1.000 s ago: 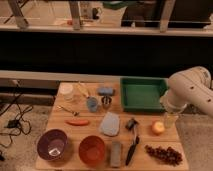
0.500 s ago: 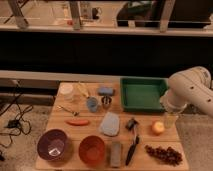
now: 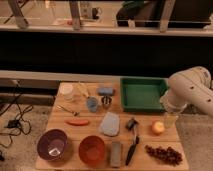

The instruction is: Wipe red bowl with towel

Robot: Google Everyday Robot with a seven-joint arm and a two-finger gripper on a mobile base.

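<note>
Purple bowl [image 3: 52, 145] sits farthest from the hand, at the near-left corner of the bench [image 3: 65, 129] as the camera sees it. The red bowl [image 3: 92, 149] stands just beside it, also well left of the hand and closer to the front edge. It is upright, so its glossy inside lies open to a wipe from above. The towel [image 3: 110, 124] lies loose and flat on the wood between the red bowl and the hand, a little behind the bowl. Nothing touches it, so it looks like the first thing to fetch. A grey bar [image 3: 116, 152] lies just beside the red bowl, on the side toward the hand. The green tray [image 3: 143, 93] is behind and left of the hand, and an orange fruit [image 3: 158, 128] sits just beside the hand. The hand [image 3: 170, 120] is held well up near the bench's right edge under the pale arm [image 3: 192, 92], well apart from the towel. Whether it is open or closed I cannot tell. Judging by this, the wiping has not yet begun.
</note>
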